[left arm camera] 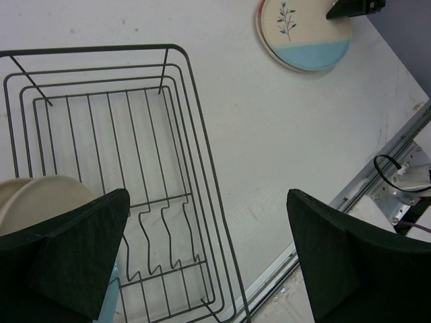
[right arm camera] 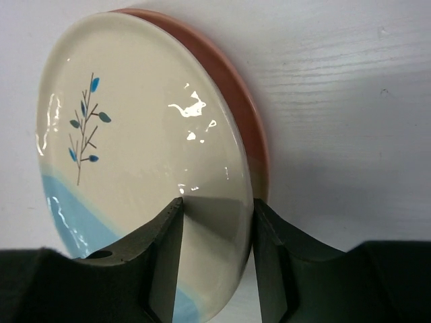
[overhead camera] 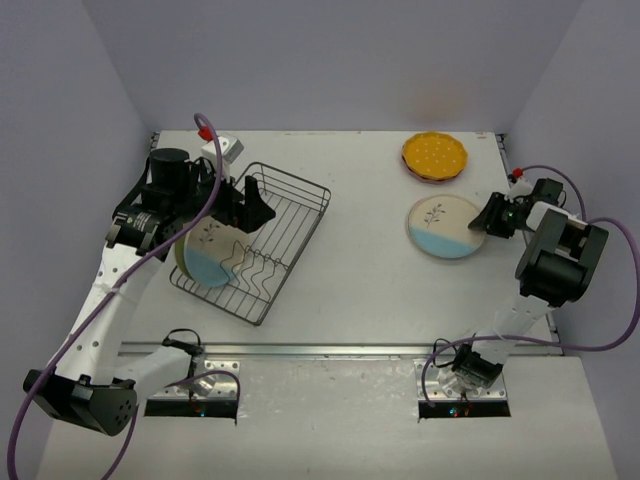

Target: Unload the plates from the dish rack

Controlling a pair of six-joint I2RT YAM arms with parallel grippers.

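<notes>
The grey wire dish rack (overhead camera: 285,215) lies left of centre and also shows in the left wrist view (left arm camera: 195,168). A cream-and-blue plate (overhead camera: 208,258) stands in its near-left end with a pale plate (overhead camera: 181,250) behind it; their cream rims (left arm camera: 47,195) show in the left wrist view. My left gripper (overhead camera: 254,208) (left arm camera: 209,202) is open and empty above the rack. Another cream-and-blue plate (overhead camera: 443,227) (right arm camera: 135,134) lies on the table on a pink-rimmed plate (right arm camera: 239,87). My right gripper (overhead camera: 482,222) (right arm camera: 215,205) is open and straddles its right rim. An orange-yellow dotted plate (overhead camera: 435,152) lies on a pink plate (overhead camera: 428,177) at the back right.
The rack's far two thirds hold only wire dividers (left arm camera: 161,229). A metal rail (overhead camera: 330,350) runs along the table's near edge. Grey walls close in the left, back and right sides. A small white box (overhead camera: 225,147) sits on my left wrist.
</notes>
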